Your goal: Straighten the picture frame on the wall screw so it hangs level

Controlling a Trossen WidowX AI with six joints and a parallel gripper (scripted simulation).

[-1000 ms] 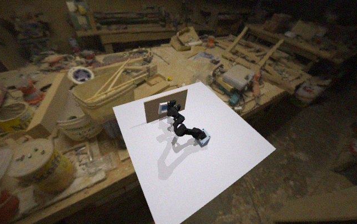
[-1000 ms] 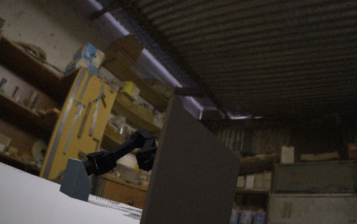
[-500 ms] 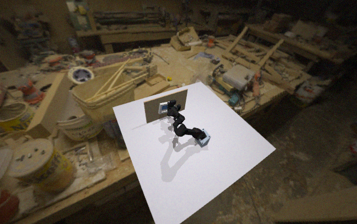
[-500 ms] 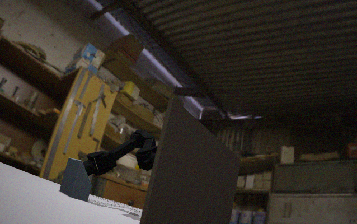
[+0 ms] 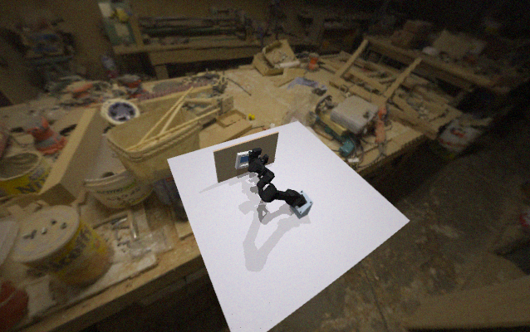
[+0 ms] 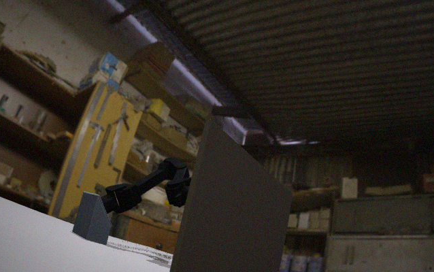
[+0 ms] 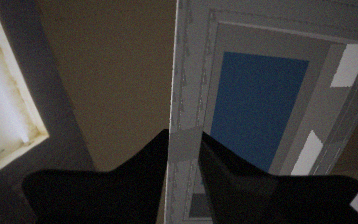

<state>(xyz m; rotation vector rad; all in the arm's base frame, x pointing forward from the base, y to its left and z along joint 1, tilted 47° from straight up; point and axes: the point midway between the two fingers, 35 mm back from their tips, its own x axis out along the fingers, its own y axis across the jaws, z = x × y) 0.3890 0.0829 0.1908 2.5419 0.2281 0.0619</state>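
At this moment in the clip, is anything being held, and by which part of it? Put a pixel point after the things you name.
Yes: the picture frame (image 5: 238, 160) (image 7: 188, 90), held by one side of its pale border, pinched between the jaws.

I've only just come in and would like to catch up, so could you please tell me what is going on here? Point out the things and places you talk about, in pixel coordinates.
A black robot arm (image 5: 267, 192) (image 6: 152, 180) is working on the picture frame (image 5: 237, 161) (image 7: 185, 85), which is in front of an upright brown board (image 5: 225, 168) (image 7: 115, 75). Its fingers are closed on one side of the frame, beside the blue picture (image 7: 260, 105). The aim is to get it hanging level. It has not been let go, and I cannot tell whether it is level.
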